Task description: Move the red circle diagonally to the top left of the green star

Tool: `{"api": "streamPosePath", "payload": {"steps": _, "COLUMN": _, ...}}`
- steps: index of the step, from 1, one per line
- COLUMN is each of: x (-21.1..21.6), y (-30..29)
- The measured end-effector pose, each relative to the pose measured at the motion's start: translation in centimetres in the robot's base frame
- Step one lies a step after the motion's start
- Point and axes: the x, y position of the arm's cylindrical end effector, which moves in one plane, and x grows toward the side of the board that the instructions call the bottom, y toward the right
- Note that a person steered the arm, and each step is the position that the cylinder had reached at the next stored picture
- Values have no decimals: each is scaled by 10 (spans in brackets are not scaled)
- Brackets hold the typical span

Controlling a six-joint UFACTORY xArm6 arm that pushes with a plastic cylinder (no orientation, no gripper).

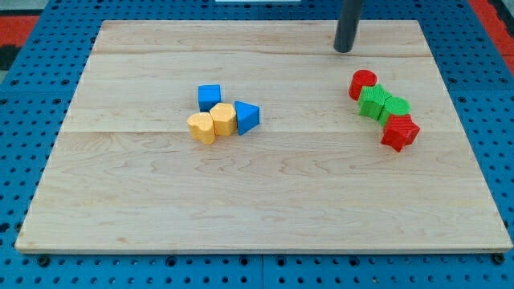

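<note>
The red circle (361, 83) sits at the view's right, touching the upper left of the green star (373, 103). A second green block (395, 107) touches the star on its right. A red star-like block (400, 132) lies just below that green block. My tip (344, 49) is above the red circle, a little to its left, apart from it.
A cluster sits left of the board's middle: a blue cube (210, 97), a blue triangle (246, 117), a yellow block (223, 119) and a yellow heart (201, 127). The wooden board (265, 201) lies on a blue pegboard.
</note>
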Motion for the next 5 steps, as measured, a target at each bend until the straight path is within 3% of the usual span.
{"api": "streamPosePath", "payload": {"steps": 3, "x": 63, "y": -50}}
{"api": "streamPosePath", "payload": {"steps": 4, "x": 75, "y": -35}}
{"api": "streamPosePath", "payload": {"steps": 5, "x": 45, "y": 3}}
